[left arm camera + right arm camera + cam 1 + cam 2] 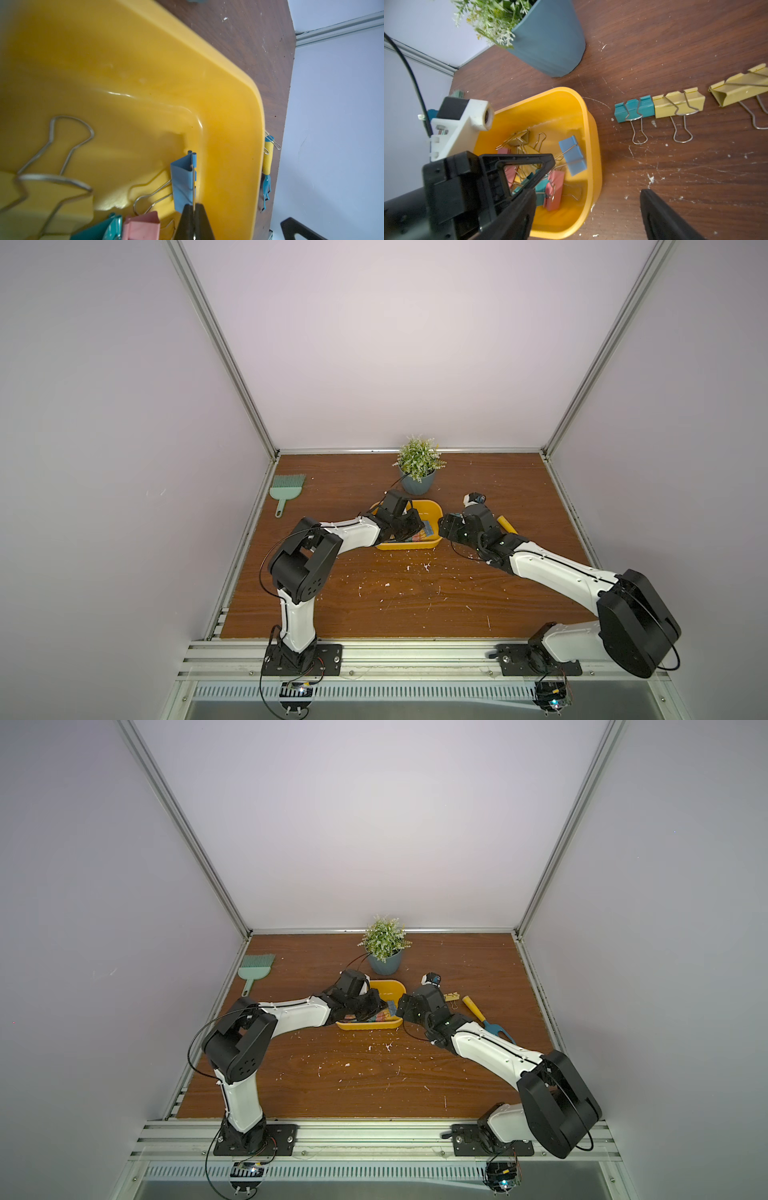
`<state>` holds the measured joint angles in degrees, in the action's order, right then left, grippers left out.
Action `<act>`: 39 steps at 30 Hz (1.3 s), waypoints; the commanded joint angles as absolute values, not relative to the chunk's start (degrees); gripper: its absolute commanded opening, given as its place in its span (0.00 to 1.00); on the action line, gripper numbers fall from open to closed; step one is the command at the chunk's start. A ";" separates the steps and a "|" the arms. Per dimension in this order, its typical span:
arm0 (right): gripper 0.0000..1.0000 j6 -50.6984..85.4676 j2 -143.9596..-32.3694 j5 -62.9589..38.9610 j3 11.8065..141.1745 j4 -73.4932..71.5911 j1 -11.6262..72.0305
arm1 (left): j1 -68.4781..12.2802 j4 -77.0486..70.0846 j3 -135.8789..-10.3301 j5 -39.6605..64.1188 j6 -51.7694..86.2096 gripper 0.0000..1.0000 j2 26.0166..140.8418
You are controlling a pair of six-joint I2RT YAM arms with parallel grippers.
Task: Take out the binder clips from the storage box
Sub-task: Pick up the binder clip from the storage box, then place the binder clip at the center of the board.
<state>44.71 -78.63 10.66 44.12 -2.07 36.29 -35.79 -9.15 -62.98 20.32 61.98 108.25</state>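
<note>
One storage box (591, 128) stands on the table (675, 187), and the binder clips are in two groups. Inside the box I count one blue clip (573, 154), at least two pink clips (554, 189), at least one teal and two yellow. They lie tangled under the left arm, so the full number I cannot tell. Outside, near the box, three clips lie in one row: one teal clip (633, 109) touching a yellow clip (679, 105), and a bigger yellow clip (737, 91) a little apart. Each of them has a wire handle pointing out to the same side, across the row.

The blue clip leans at the box wall on the side of the right arm, with its long axis along that wall. One wire handle lies toward the box floor, and the other runs up along the body. The left gripper (194, 207) is closed tight on this raised handle.

In both top views the long axis of the box runs from left to right across the table.

The right gripper (588, 191) has its jaws wide apart and holds nothing – one finger is over the box, the other over bare table.

Further out there is one green brush (286, 489) far on the left, and one fork tool (482, 1017) with a yellow handle right of the box.
</note>
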 commanded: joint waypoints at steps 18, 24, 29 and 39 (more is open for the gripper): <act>0.86 44.78 -75.86 11.28 45.33 -2.93 36.37 | -36.39 -22.14 -59.27 18.23 59.77 0.00 99.65; 0.85 42.59 -73.45 6.94 44.09 -8.28 36.37 | -35.55 -25.26 -53.32 11.25 60.00 0.00 91.50; 0.84 43.68 -73.09 6.36 44.56 -11.02 37.04 | -33.34 -27.73 -45.13 4.32 64.13 0.00 81.59; 0.83 40.47 -80.97 9.47 52.63 -11.21 43.39 | -23.62 -21.49 -32.79 -1.74 70.76 0.00 67.40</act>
